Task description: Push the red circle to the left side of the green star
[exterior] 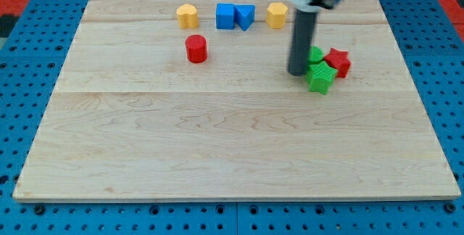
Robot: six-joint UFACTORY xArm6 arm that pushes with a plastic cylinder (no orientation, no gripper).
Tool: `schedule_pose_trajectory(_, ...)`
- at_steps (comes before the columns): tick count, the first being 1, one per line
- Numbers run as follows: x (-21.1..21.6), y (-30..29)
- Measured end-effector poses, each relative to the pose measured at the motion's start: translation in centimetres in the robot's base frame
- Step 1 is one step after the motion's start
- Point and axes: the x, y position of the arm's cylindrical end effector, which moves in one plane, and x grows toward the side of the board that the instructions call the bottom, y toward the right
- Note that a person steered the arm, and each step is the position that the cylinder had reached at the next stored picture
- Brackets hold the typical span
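The red circle [196,48] is a short red cylinder standing at the upper left of middle on the wooden board. The green star [320,77] lies at the upper right, touching a second green block [316,55] above it and a red star [338,62] on its right. My tip [297,72] is the lower end of the dark rod, right against the left side of the green blocks, far to the right of the red circle.
Along the view's top stand a yellow block [187,16], a blue cube [225,16], a blue triangle [245,17] and a yellow hexagon [276,15]. The wooden board [217,155] lies on a blue perforated table.
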Motion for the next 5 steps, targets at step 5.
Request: schedule_pose_trajectory(5,-4.6,-18.7)
